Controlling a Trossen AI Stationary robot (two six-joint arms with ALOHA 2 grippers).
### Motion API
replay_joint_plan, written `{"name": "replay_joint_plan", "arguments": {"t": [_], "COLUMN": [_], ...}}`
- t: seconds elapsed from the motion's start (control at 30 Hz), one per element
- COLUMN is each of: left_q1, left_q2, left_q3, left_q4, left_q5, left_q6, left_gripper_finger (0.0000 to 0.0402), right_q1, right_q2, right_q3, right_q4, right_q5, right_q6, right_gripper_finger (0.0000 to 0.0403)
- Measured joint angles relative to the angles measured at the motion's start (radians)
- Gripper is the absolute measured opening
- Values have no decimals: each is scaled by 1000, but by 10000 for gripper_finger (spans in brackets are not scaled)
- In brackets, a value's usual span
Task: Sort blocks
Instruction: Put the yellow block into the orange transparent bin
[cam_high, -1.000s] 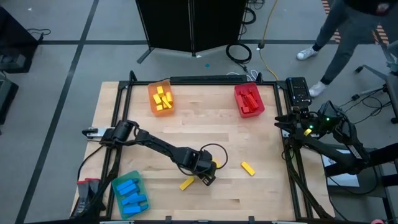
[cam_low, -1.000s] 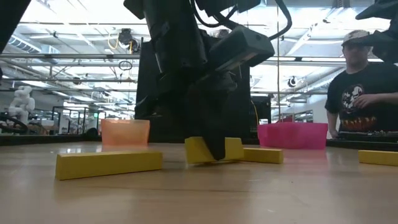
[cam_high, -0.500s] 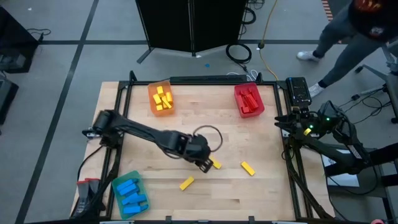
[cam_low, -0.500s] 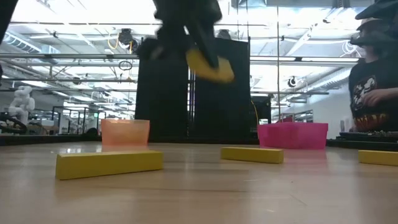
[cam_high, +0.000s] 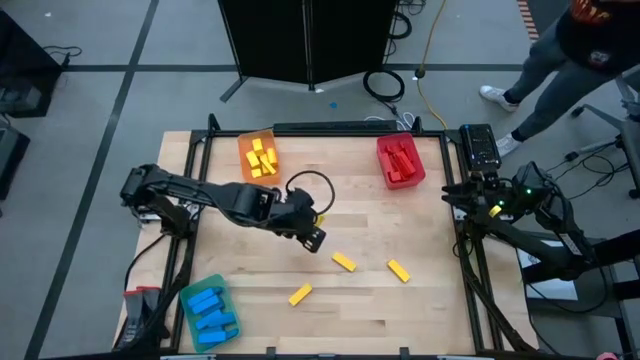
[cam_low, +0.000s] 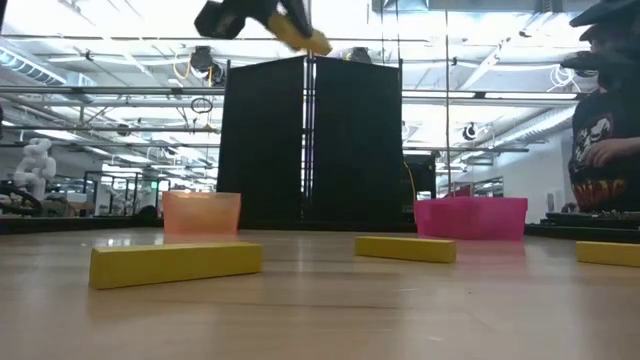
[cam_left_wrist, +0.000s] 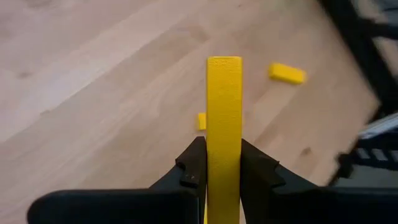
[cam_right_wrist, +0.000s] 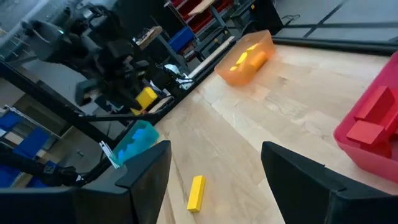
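Note:
My left gripper (cam_high: 312, 237) hangs above the middle of the table, shut on a yellow block (cam_left_wrist: 224, 118); the low view shows that block (cam_low: 306, 38) high over the tabletop. Three more yellow blocks lie flat on the wood: one (cam_high: 344, 262) just near of the gripper, one (cam_high: 399, 270) to its right, and one (cam_high: 300, 294) toward the near edge. My right gripper (cam_right_wrist: 214, 154) stands open at the table's right edge with nothing between its fingers. My left gripper pinches the block's two long sides (cam_left_wrist: 222, 163) between its two fingers (cam_left_wrist: 194, 163), at the end nearest the wrist. The fingers slant down from above and lie along the block, which juts out past their tips. The block is lifted clear of the table and tilted.
An orange tray (cam_high: 243, 160) with yellow blocks stands at the far left, a red tray (cam_high: 383, 165) with red blocks at the far right, and a teal tray (cam_high: 190, 300) with blue blocks at the near left corner. A person (cam_high: 570, 40) stands beyond the far right corner.
My left gripper has risen from the tabletop and gone toward the far edge and a little left, staying shut on the yellow block. The block, which stood on the wood, is now lifted clear. The yellow block that lay beside it has stayed where it was.

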Motion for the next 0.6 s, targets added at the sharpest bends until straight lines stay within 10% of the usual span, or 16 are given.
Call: {"name": "replay_joint_plan", "arguments": {"t": [0.6], "left_q1": [416], "left_q2": [-124], "left_q3": [-1], "left_q4": [-342], "left_q5": [-220], "left_q6": [31], "left_gripper_finger": [60], "right_q1": [0], "right_q2": [0], "right_q3": [0], "right_q4": [5], "right_q5": [36], "right_q6": [-2], "right_gripper_finger": [249]}}
